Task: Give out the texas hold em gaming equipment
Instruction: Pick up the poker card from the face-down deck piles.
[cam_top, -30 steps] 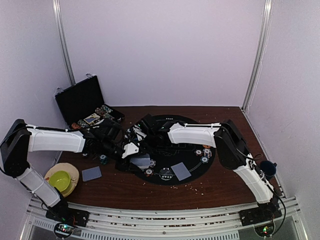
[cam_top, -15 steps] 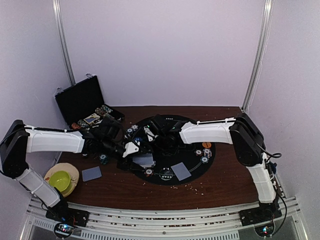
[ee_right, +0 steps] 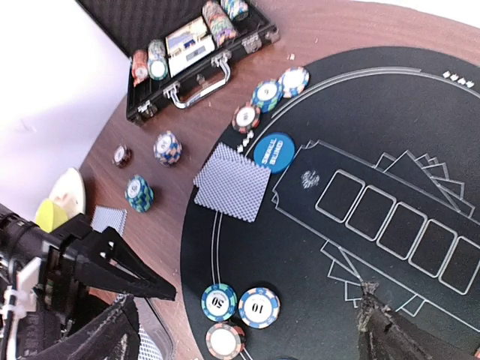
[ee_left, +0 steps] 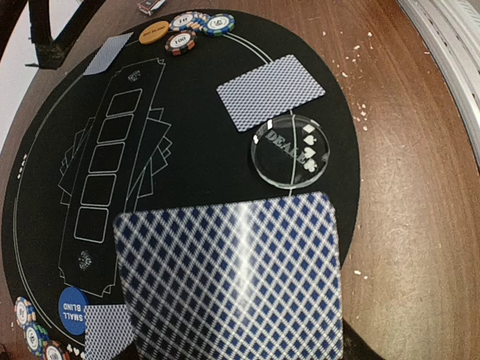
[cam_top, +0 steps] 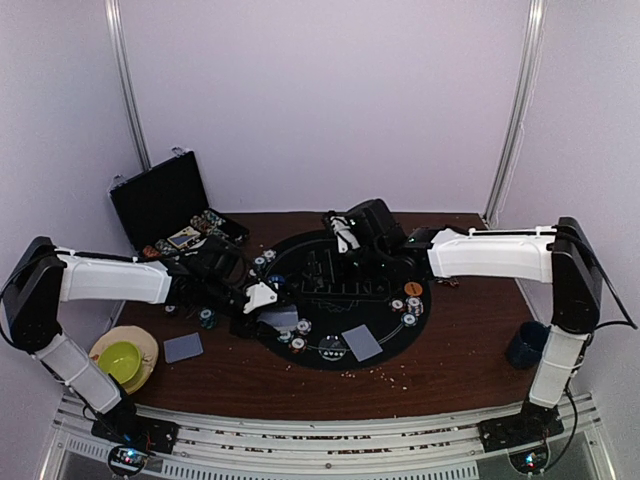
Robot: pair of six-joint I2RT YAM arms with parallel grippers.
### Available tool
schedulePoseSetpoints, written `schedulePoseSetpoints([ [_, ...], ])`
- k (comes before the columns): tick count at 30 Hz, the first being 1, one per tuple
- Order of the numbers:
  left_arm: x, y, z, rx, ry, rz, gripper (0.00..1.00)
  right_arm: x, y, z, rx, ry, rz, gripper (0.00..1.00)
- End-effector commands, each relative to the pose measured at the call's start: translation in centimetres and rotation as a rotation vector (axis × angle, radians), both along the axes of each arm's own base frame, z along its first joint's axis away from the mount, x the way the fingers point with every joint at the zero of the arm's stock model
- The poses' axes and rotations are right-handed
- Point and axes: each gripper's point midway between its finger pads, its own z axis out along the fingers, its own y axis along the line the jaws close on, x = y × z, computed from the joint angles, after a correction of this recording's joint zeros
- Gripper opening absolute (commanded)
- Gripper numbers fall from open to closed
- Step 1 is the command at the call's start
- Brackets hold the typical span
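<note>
Two arms reach over a wooden table (cam_top: 460, 350), much of it covered by a round black mat (cam_top: 345, 318). A black case (cam_top: 160, 200) stands open at the far left, with chips inside.

The right gripper (ee_right: 244, 296) hangs over the mat's far side, jaws spread fully, holding nothing. The left gripper (cam_top: 265, 303) sits low over the mat's left part, jaws partly closed and pinching the deck of cards, backs up and roughly level just above the mat. Just beyond it lies a clear dealer button (ee_left: 291, 150), touching a dealt card (ee_left: 270, 91). A blue blind disc (ee_left: 73, 310) and small chip stacks (ee_left: 191, 30) sit at the mat's rim.

The step looks like holding this deck still while the right arm deals cards from it. Done well, the deck stays steady above the mat while the right gripper comes back for the next card. The left jaws should stay closed on the deck while the right gripper deals.
</note>
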Motion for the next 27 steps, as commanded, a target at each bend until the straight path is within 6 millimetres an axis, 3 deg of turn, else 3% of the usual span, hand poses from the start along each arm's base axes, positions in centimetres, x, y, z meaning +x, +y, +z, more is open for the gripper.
schedulePoseSetpoints([
  [1,0.5,0.0,0.0,-0.002,-0.01,0.022,0.52,-0.9,-0.1,0.1,0.07,0.005,0.036,1.0],
  [5,0.7,-0.1,0.0,-0.003,-0.015,0.029,0.51,-3.1,1.2,0.0,0.184,0.049,0.141,0.99],
  [14,0.5,-0.1,0.3,-0.015,-0.018,0.023,0.51,-6.3,5.5,-2.2,0.323,0.157,0.32,0.91],
  [20,0.3,-0.1,0.3,-0.018,-0.013,0.013,0.51,-5.6,7.2,-3.8,0.313,0.191,0.302,0.89],
  [27,0.0,-0.1,0.3,-0.019,-0.007,0.0,0.51,-4.4,7.0,-6.1,0.23,0.184,0.247,0.83],
])
